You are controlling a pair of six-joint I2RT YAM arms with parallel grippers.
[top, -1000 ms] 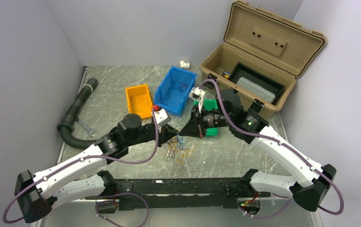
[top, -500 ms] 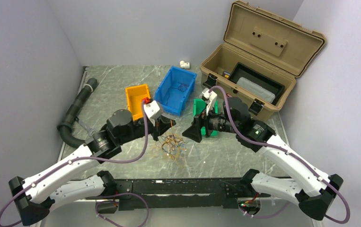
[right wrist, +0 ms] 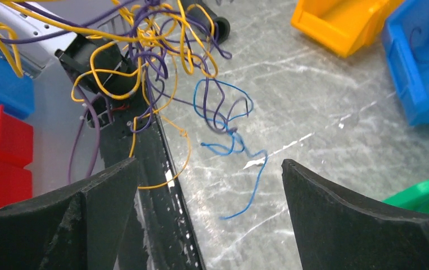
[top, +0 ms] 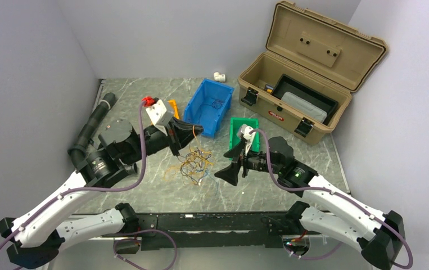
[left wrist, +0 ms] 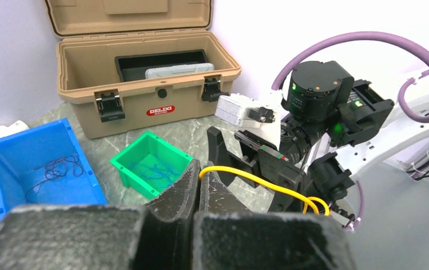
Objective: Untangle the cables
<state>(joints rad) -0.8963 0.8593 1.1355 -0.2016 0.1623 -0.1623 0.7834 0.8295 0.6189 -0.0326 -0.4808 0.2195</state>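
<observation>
Red "DELIXI" label [left wrist: 161, 111], tan toolbox [left wrist: 133, 95]

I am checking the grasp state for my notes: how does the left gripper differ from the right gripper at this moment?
The left gripper is shut, while the right gripper is wide open. The left gripper pinches a yellow cable; the right gripper holds nothing. Both are black and sit beside the tangled cables.

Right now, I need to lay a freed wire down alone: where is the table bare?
Bare marble lies at the back, between the black hose and the blue bin, and near the front rail, right of the cables. The middle is crowded: cables hanging from the left claw, the open right claw, the green bin.
</observation>
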